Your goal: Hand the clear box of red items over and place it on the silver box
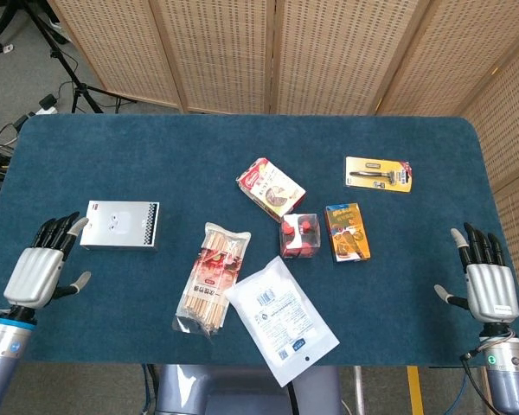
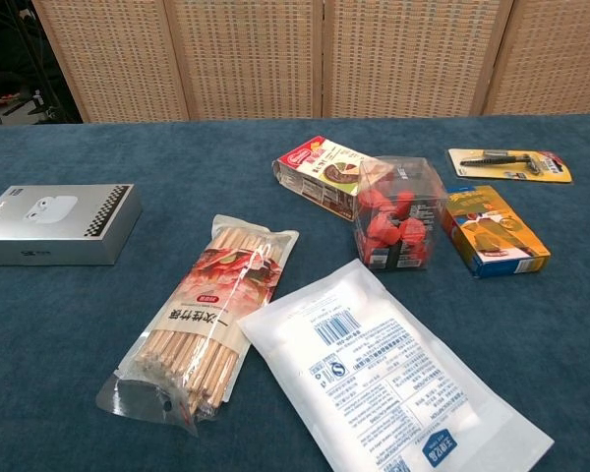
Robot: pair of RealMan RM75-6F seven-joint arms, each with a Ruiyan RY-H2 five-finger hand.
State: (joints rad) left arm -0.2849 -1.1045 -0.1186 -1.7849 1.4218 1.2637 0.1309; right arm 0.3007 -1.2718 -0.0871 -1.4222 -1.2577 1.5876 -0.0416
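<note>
The clear box of red items [image 1: 300, 236] [image 2: 399, 213] stands on the blue table near its middle, untouched. The silver box [image 1: 120, 225] [image 2: 56, 224] lies flat toward the left side. My left hand [image 1: 43, 271] hovers at the table's near left edge, just left of the silver box, fingers spread and holding nothing. My right hand [image 1: 485, 282] is at the near right edge, far from the clear box, fingers straight and apart, empty. Neither hand shows in the chest view.
Around the clear box lie an orange carton [image 1: 347, 232], a red and white snack box [image 1: 270, 187], a chopstick pack [image 1: 214, 276] and a white pouch [image 1: 281, 318]. A carded razor [image 1: 378, 173] lies at the back right. Wicker screens stand behind the table.
</note>
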